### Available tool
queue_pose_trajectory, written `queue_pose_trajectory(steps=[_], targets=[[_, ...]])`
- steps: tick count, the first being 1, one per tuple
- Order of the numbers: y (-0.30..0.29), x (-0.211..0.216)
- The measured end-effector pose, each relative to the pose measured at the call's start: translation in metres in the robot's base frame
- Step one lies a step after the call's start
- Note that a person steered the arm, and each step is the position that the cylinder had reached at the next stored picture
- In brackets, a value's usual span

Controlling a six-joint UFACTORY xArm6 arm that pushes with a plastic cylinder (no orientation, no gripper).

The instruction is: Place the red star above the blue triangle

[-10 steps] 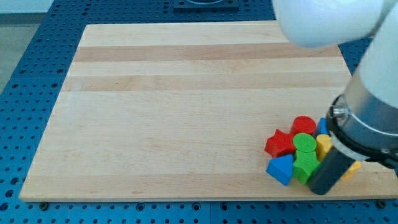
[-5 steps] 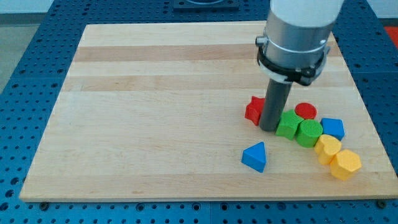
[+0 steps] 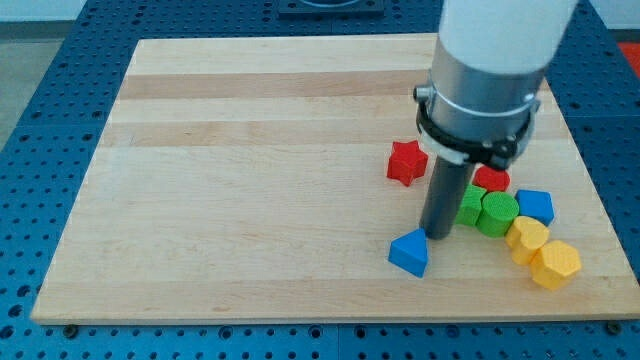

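Note:
The red star (image 3: 405, 162) lies on the wooden board (image 3: 250, 150), right of centre. The blue triangle (image 3: 410, 252) lies below it, near the board's bottom edge, with a gap between them. My tip (image 3: 436, 236) stands just above and right of the blue triangle, close to or touching its upper right corner. The rod rises between the red star on its left and the green blocks on its right.
A cluster sits right of the rod: a red block (image 3: 492, 180), two green blocks (image 3: 497, 211), a second blue block (image 3: 535, 206) and two yellow blocks (image 3: 541, 254). The arm's white body (image 3: 490, 70) hangs over the board's upper right.
The rod has moved down from beside the red star to the blue triangle's upper right. The red star now lies slightly higher and further left, clear of the rod.

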State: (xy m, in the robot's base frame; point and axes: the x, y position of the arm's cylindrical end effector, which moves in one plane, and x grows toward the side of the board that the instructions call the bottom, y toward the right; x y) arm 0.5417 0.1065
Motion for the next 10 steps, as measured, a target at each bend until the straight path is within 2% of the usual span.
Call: queue_pose_trajectory(steps=[2,5,6,10], targets=[[0.003,0.041],[-0.066,0.041],[-0.074,0.024],[-0.066,-0.116]])
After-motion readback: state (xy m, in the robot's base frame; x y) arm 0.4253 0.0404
